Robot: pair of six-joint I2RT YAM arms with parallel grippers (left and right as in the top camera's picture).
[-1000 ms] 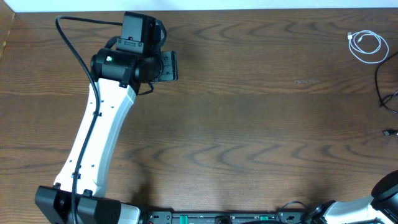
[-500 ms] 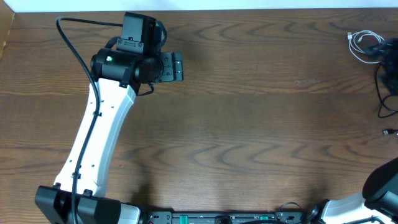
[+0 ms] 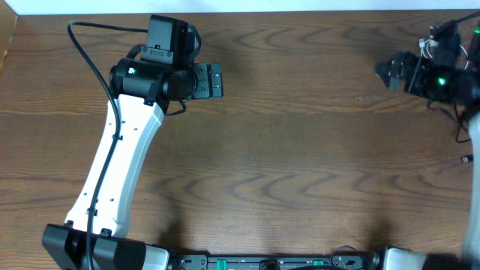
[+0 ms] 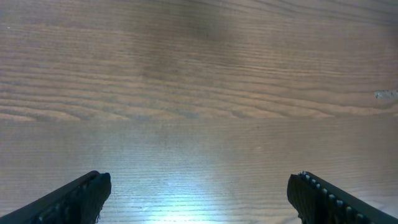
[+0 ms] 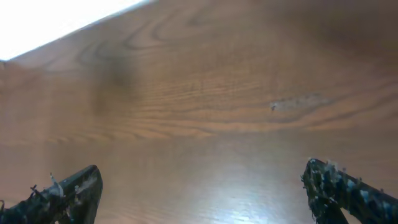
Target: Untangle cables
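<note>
In the overhead view the white cable is almost wholly hidden under my right arm at the far right; only a small bit (image 3: 426, 46) shows. A thin black cable (image 3: 458, 129) runs by the right edge, with a small plug (image 3: 469, 159) below it. My right gripper (image 3: 386, 73) points left, just left of the cables; in the right wrist view (image 5: 202, 177) it is open over bare wood. My left gripper (image 3: 214, 80) is far away at the upper left; in the left wrist view (image 4: 199, 186) it is open and empty.
The brown wooden table (image 3: 300, 150) fills the view, with its far edge along the top. The left arm's white link (image 3: 120, 161) lies across the left side. A thick black wire (image 3: 86, 52) loops off the left arm.
My right arm has swung up from the lower right corner to the far right, covering the white cable coil. The left gripper's fingers have shifted slightly to the right.
</note>
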